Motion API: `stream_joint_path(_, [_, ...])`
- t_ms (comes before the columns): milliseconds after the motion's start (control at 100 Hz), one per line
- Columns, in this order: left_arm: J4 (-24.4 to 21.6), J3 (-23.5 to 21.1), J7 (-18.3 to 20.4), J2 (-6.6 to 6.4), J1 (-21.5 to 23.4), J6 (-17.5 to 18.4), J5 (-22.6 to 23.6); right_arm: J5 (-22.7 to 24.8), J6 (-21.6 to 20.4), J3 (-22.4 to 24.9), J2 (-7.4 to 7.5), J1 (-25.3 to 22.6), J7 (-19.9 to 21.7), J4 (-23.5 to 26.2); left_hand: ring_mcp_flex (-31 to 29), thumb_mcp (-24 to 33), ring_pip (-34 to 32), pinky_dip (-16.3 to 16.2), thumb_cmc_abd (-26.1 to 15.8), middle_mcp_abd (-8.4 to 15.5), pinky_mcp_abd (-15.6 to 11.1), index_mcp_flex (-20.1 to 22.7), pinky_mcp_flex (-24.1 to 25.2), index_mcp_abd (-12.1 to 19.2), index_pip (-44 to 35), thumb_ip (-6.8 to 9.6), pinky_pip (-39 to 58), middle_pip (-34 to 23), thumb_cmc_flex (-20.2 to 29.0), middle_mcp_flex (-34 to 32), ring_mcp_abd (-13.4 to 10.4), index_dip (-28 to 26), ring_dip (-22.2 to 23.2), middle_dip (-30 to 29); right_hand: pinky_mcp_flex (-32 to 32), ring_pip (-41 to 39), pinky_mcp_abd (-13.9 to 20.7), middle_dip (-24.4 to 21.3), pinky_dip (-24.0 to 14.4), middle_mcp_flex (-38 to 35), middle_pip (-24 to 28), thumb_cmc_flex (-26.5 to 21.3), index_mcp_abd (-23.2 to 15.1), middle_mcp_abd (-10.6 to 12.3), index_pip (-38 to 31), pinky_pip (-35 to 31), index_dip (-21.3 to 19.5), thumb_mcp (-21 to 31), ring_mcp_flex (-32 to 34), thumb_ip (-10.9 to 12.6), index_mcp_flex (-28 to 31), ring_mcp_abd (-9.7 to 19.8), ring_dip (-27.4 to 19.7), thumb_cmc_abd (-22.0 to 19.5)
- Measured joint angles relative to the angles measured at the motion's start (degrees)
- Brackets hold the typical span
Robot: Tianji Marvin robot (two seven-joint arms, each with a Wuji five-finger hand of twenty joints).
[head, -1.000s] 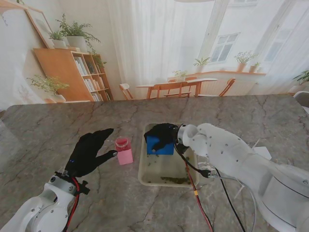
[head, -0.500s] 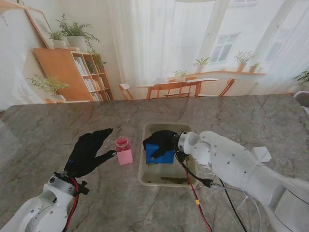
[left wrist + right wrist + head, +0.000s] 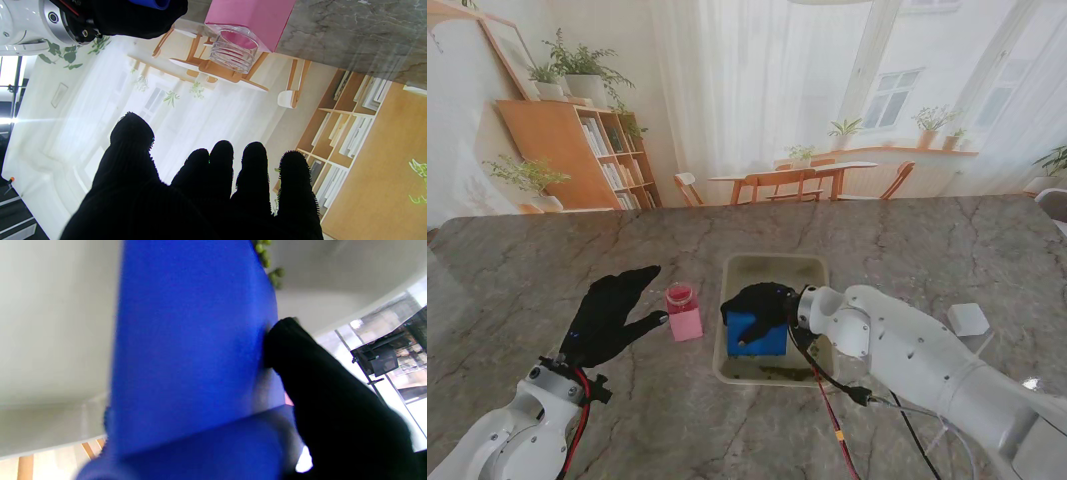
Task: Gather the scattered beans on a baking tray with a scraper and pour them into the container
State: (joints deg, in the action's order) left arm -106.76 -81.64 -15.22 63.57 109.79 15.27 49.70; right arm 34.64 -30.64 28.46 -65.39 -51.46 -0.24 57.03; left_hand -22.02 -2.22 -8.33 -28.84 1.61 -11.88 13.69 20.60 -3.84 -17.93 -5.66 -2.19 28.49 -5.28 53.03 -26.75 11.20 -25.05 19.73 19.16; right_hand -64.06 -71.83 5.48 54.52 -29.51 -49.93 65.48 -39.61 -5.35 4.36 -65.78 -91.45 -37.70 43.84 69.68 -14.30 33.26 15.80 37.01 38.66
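So the right hand [image 3: 757,302] has its black-gloved fingers [image 3: 320,380] clamped around the blue scraper [image 3: 757,335], blade down inside the tray [image 3: 777,268], toward the near end. There's a dark greenish line of beans [image 3: 777,373] bunched along the near wall of the tray, just in front of the scraper, and the far half of the tray looks bare, so I'd say the gathering part is mostly done. In the right wrist view a few green beans sit right at the scraper's edge, so it's basically up against the pile. What's left, as far as I can judge: finish herding them into one spot, then get them into the container [image 3: 683,311], which hasn't been touched. It sits on the desk [image 3: 547,250] just left of the tray, and I can't see any beans in it. The left hand [image 3: 612,312] hovers near it with fingers [image 3: 253,173] spread and holding nothing. Materials: scraper is a flat, smooth, rigid-looking blue slab with a thicker rolled grip; tray is a pale, matte rectangular pan with rounded corners and low walls; container is clear with a ribbed screw neck and a pink body; desk is grey veined marble, kinda glossy.
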Motion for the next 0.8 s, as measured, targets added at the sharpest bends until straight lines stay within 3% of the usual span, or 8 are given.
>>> stream_joint_path(460, [-0.09,0.01,-0.17,0.01,0.1,-0.01,0.07,-0.54,1.23,3.96,1.82,-5.28,3.7,5.13,-0.36,0.0,0.0,0.0,0.0,0.0,0.0,0.0,0.0,0.0,0.0,0.0,-0.01,0.0,0.0,0.0,0.0,0.0,0.0,0.0,0.0,-0.01,0.61,0.0,0.0,-0.24,0.0,2.83,2.2,0.0,0.06,-0.59,0.01,-2.04,1.04,-0.76,-0.01,1.75,-0.43,0.51])
stream_joint_path(800, [-0.11,0.01,-0.18,0.02,0.12,-0.01,0.08,3.63,2.48,7.6,2.76,-9.32,2.89,9.2,-0.37,0.0,0.0,0.0,0.0,0.0,0.01,0.0,0.0,0.0,0.0,0.0,-0.01,0.0,0.0,0.0,0.0,0.0,0.0,0.0,-0.07,-0.9,1.2,0.01,-0.12,-0.4,0.0,2.92,3.15,-0.27,0.11,-1.53,0.01,-2.61,1.57,-0.82,-0.02,2.73,-0.44,0.53])
